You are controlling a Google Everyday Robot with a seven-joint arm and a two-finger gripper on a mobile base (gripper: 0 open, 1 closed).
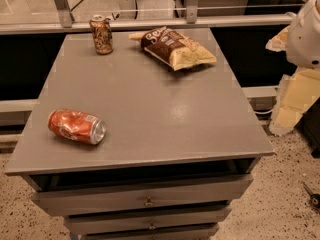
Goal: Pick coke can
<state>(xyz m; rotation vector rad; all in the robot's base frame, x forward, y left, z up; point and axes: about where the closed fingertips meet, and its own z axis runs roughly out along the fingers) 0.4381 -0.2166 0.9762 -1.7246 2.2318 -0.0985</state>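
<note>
The coke can (pixel 76 126) lies on its side near the front left corner of the grey cabinet top (pixel 150 109). It is red-orange with white markings, dented, and its silver end faces right. My gripper is open at the right edge. A white rounded part of my arm (pixel 305 31) shows at the upper right edge, well away from the can and beyond the right side of the cabinet top.
A darker brown-and-gold can (pixel 101 34) stands upright at the back left. A brown-and-yellow chip bag (pixel 177 46) lies at the back centre-right. Drawers (pixel 145 200) front the cabinet below. A rail and glass (pixel 150 21) run behind it. My gripper's yellowish fingers show at the right.
</note>
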